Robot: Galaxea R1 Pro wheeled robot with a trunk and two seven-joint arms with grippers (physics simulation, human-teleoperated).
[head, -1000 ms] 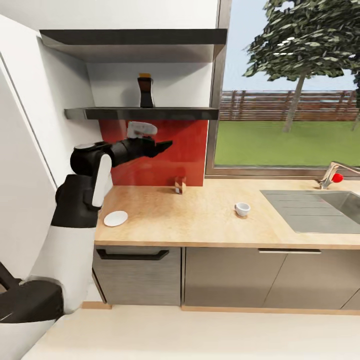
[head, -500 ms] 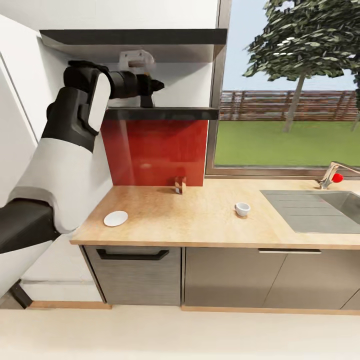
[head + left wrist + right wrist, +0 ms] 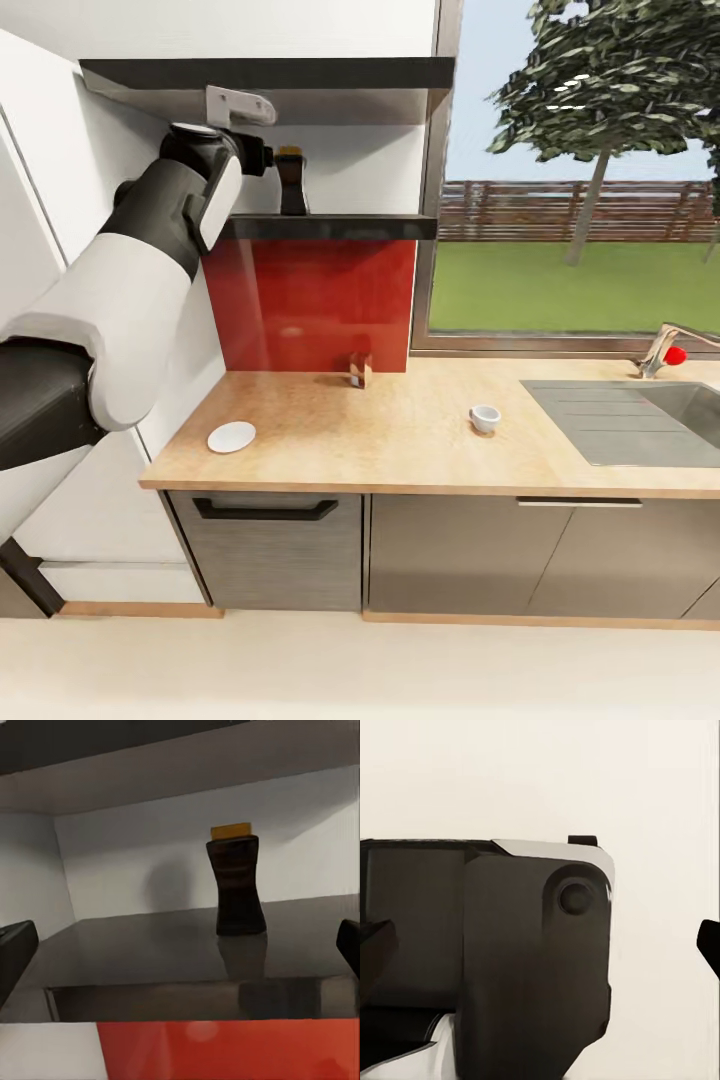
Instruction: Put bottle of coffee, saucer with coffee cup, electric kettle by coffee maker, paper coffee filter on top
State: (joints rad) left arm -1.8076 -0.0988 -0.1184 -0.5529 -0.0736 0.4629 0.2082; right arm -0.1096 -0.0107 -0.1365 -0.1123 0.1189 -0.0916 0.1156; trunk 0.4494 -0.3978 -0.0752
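Bottle of coffee [image 3: 292, 182] stood upright on the kitchen shelf [image 3: 330, 227], toward its left half, well above the counter [image 3: 400, 440]. Dark body, waisted in the middle, amber cap on top. In the left wrist view the bottle [image 3: 238, 885] sat back from the shelf's front edge, apart from the rear wall.

Handling, as a judgement: rigid, probably glass or hard plastic, smooth and likely slick; tall and narrow, so easily tipped by a nudge. The pinched waist looked the best place to take hold, fingers closing from the sides, below the cap.

Left arm was raised high, elbow bent, forearm reaching up to shelf level, wrist just left of the bottle. Left gripper [image 3: 180, 945] was spread wide: both fingertips sat at the far edges of the wrist view, bottle between them but farther back, not touched.

Right gripper [image 3: 540, 937] also stood wide and held nothing, facing part of the robot's own dark-and-white body.

On the counter: saucer [image 3: 231, 436] near the left end, coffee cup [image 3: 484, 417] well apart toward the sink [image 3: 640, 420], a small brown box [image 3: 360, 369] at the red backsplash.
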